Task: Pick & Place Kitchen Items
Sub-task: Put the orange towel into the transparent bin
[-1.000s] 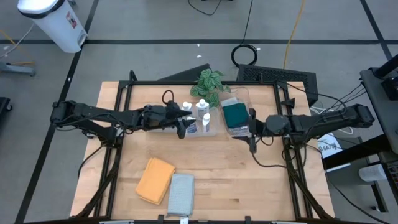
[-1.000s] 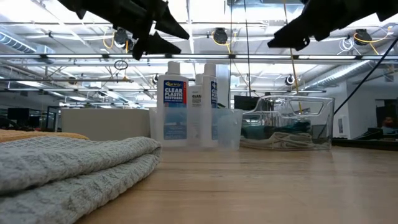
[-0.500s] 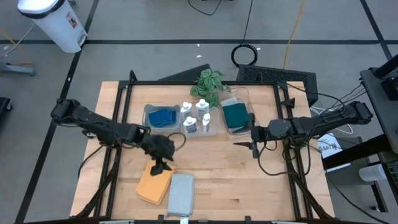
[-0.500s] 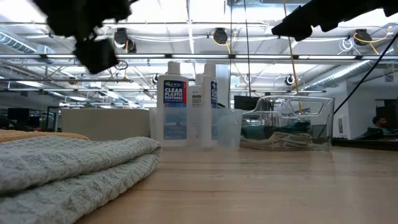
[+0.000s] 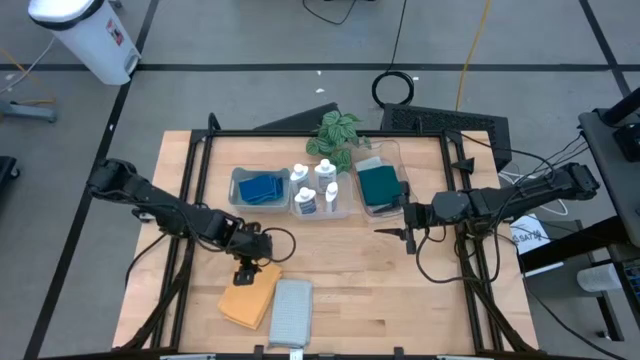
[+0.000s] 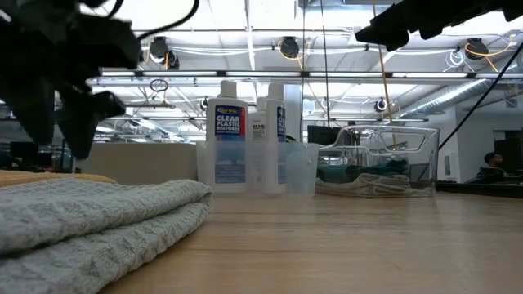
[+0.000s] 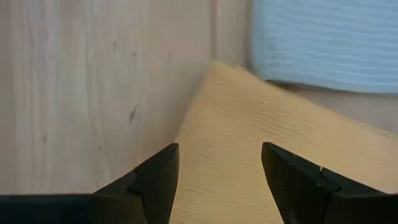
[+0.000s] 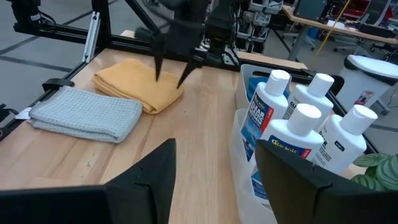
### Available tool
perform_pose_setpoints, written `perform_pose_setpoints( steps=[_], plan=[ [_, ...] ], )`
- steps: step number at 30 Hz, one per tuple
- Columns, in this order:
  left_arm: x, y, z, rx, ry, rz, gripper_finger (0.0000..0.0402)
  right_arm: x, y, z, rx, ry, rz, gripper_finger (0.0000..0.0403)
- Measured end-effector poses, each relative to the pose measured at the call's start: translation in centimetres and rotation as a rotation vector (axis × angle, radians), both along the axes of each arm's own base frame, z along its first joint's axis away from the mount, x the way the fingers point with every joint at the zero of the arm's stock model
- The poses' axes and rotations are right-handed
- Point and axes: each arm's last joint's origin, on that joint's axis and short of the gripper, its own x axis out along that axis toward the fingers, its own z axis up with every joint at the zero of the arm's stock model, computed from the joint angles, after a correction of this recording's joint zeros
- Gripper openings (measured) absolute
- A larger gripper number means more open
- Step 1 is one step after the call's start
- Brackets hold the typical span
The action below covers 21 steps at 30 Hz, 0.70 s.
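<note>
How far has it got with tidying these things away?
Done, it seems: blue sponges, white bottles and a dark green cloth sit in clear bins. In hand: the open left end effector hovers over the orange cloth. Left: that and the grey-blue cloth. The open right end effector waits.

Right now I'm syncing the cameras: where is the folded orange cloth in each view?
High view: folded orange cloth, lower left, under the open left pincer.
Low view: thin strip at left edge.
Left wrist: centre.
Right wrist: upper left.
Shared landmark: folded grey-blue cloth beside it.
</note>
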Motion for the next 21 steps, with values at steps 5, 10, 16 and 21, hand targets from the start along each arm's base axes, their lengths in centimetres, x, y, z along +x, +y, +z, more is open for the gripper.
perform_pose_setpoints(
  steps=[5,10,16,21],
  plan=[
    [-0.8,0.5,-2.2,0.025,0.085,0.024,0.0234,0.0,0.0,-0.2,-0.001,0.006,0.000,0.0189],
    [-1.5,0.6,-3.8,0.014,0.134,0.014,0.0234,0.0,0.0,-0.4,-0.005,0.011,0.001,0.0188],
    [-2.2,0.9,-5.2,-0.045,0.137,0.061,0.0234,0.0,0.0,-0.4,-0.017,0.011,0.004,0.0187],
    [-2.5,1.0,-5.5,-0.056,0.157,0.070,0.0192,0.0,0.0,-0.4,-0.020,0.011,0.005,0.0187]
  ],
)
